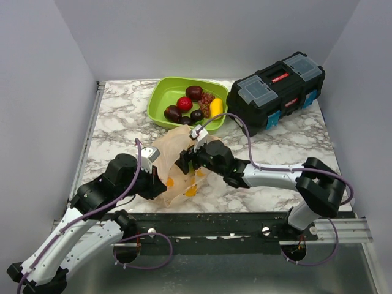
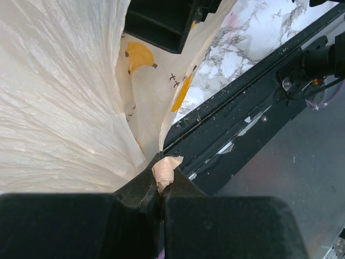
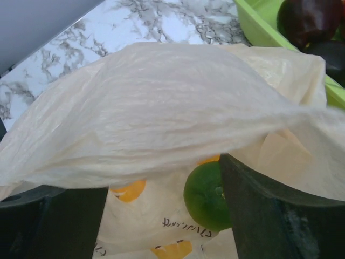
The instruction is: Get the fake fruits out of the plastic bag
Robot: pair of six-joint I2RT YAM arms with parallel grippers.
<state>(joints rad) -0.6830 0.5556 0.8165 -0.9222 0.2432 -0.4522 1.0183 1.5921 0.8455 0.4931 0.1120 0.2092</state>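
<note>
The pale-orange plastic bag (image 1: 177, 160) lies in front of the lime-green tray (image 1: 160, 92), its mouth lifted. My left gripper (image 1: 160, 182) is shut on a pinched fold of the bag's edge (image 2: 166, 171). The right gripper (image 1: 187, 162) is open and pushed under the bag's upper layer (image 3: 161, 124). A green fake fruit (image 3: 206, 197) lies inside the bag, against the inner side of my right gripper's (image 3: 167, 216) right finger (image 3: 280, 216). Several fake fruits sit in the tray: a red one (image 1: 184, 103), a dark purple one (image 1: 194, 92), a yellow one (image 1: 215, 107).
A black toolbox (image 1: 278, 89) with blue latches stands at the back right, beside the tray. The tray's rim (image 3: 253, 21) and a dark fruit (image 3: 310, 19) show just beyond the bag. The table's black front rail (image 2: 242, 108) runs close to the left gripper.
</note>
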